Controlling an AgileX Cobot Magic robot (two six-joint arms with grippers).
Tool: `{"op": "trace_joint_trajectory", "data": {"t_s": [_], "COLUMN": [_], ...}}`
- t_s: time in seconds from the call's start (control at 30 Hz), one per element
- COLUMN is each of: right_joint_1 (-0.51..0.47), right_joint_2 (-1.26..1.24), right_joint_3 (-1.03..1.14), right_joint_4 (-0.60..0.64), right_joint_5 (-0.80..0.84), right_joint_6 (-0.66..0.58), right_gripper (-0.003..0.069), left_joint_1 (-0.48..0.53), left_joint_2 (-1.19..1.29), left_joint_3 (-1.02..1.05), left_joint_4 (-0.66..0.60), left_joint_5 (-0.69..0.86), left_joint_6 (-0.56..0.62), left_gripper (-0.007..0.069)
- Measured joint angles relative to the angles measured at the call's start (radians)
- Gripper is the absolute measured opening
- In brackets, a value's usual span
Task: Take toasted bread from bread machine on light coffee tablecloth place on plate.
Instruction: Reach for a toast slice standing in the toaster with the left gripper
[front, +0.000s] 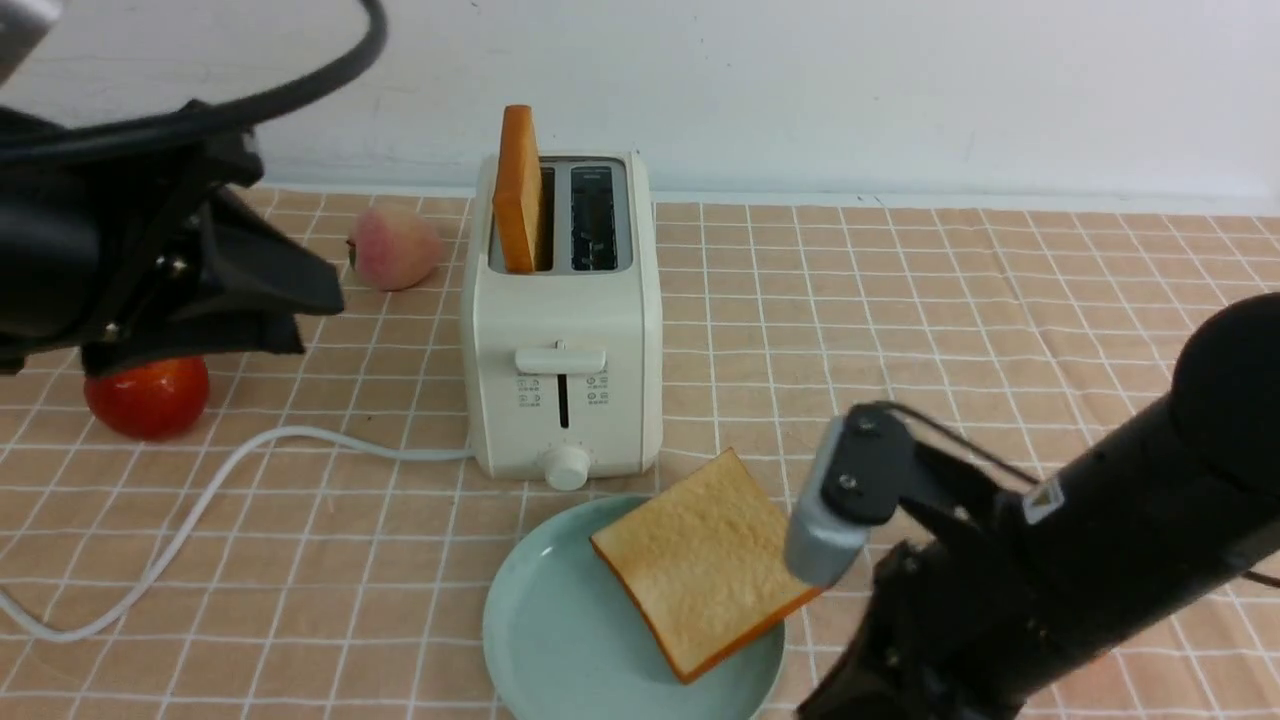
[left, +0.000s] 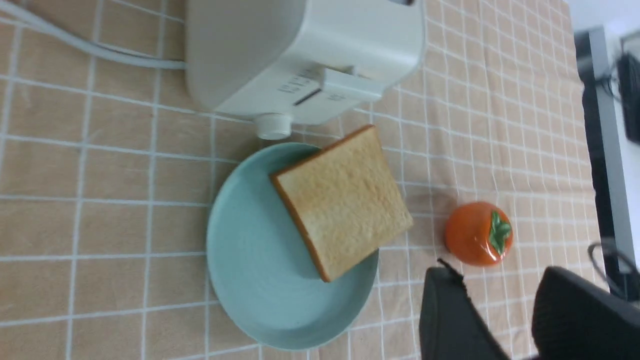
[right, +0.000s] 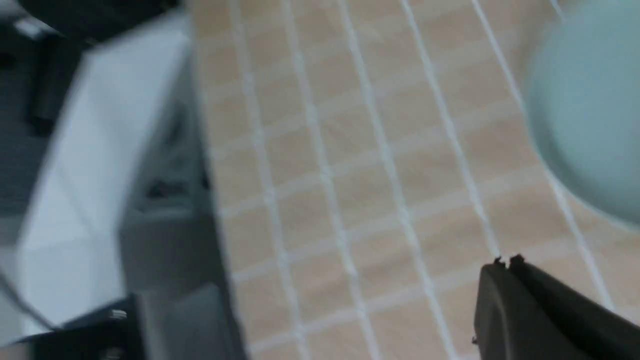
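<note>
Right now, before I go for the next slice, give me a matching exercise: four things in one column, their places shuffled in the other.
1. near toast slice
2. far toast slice
3. peach
4. orange-red fruit

A. standing in the toaster's left slot
B. on the cloth, left of the toaster, towards the back
C. lying on the plate, overhanging its rim
D. on the cloth, far left, nearer the robot than the peach

Pairs: 1-C, 2-A, 3-B, 4-D
</note>
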Motion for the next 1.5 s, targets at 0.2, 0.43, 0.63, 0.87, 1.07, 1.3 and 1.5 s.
{"op": "trace_joint_trajectory", "data": {"t_s": [0.2, 0.43, 0.63, 0.87, 1.07, 1.3, 1.5], "right_joint_1": [-0.055, -0.056, -0.056, -0.056, -0.056, -0.056, -0.056], "right_joint_2": [-0.143, -0.248, -0.254, -0.254, -0.254, -0.254, -0.254], "right_joint_3": [-0.089, -0.096, -0.096, -0.096, -0.096, -0.096, -0.096], "right_joint_4": [-0.382, -0.478, -0.502, -0.506, -0.506, -0.506, -0.506], "right_joint_5": [-0.114, -0.068, -0.017, 0.049, 0.055, 0.054, 0.054], "right_joint_6": [0.558, 0.695, 0.706, 0.707, 0.708, 0.708, 0.708], "right_gripper": [-0.0017, -0.0009, -0.0003, 0.0002, 0.0008, 0.0017, 0.0022], "left_joint_1": [-0.010, -0.208, -0.315, -0.324, -0.323, -0.323, -0.323], "left_joint_2": [0.263, 0.566, 0.823, 1.036, 1.057, 1.040, 0.883], "left_joint_3": [-0.338, -0.766, -1.012, -1.133, -1.142, -1.142, -1.142], "left_joint_4": [0.092, 0.496, 0.701, 0.773, 0.807, 0.828, 0.849], "left_joint_5": [0.087, 0.136, 0.141, 0.133, 0.123, 0.146, 0.186], "left_joint_6": [-0.042, -0.312, -0.409, -0.431, -0.438, -0.438, -0.409], "left_gripper": [0.0323, 0.0435, 0.0447, 0.0430, 0.0327, 0.0116, 0.0118]}}
